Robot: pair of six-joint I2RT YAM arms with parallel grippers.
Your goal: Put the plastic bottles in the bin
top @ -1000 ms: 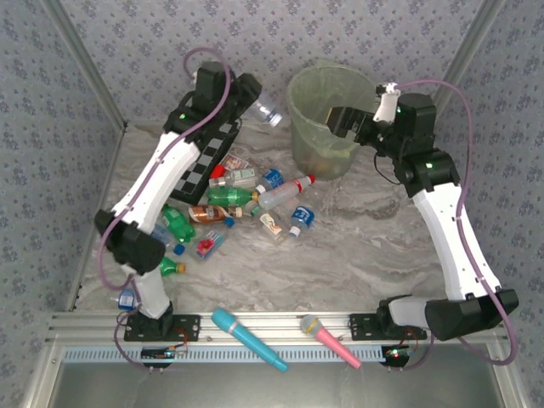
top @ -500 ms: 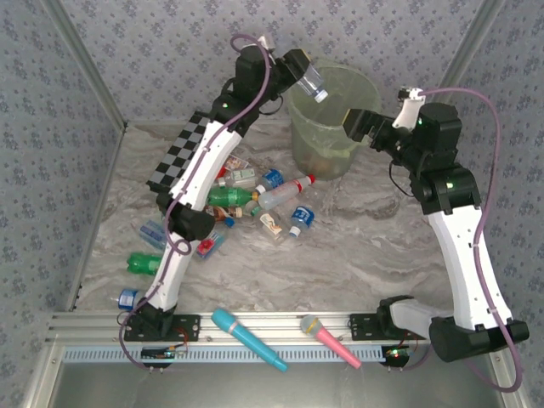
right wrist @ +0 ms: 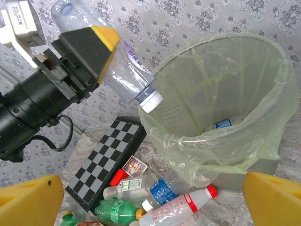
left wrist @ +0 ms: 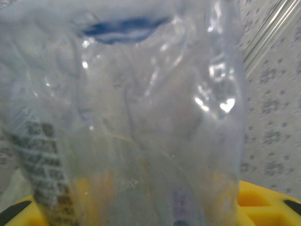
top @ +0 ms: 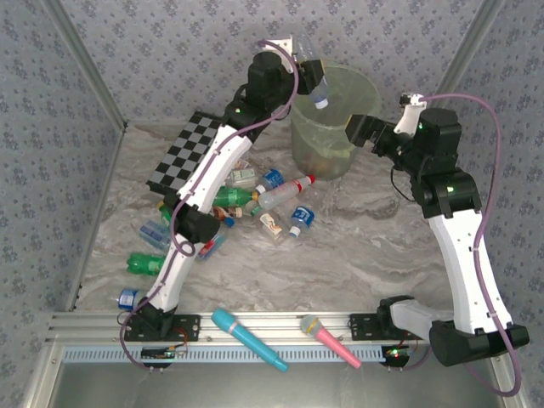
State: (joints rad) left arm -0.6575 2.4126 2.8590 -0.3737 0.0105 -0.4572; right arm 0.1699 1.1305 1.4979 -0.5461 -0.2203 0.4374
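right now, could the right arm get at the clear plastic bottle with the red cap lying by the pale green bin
Likely yes: the right gripper hangs open and empty beside the pale green bin, and the clear red-capped bottle lies uncovered on the table before the bin, with nothing between them.

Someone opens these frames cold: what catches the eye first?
The left gripper, raised high, holds a clear bottle tilted cap-down over the left rim of the green lined bin. Next comes the heap of bottles lying left of the bin beside a checkerboard, and the right gripper, open by the bin's right wall.
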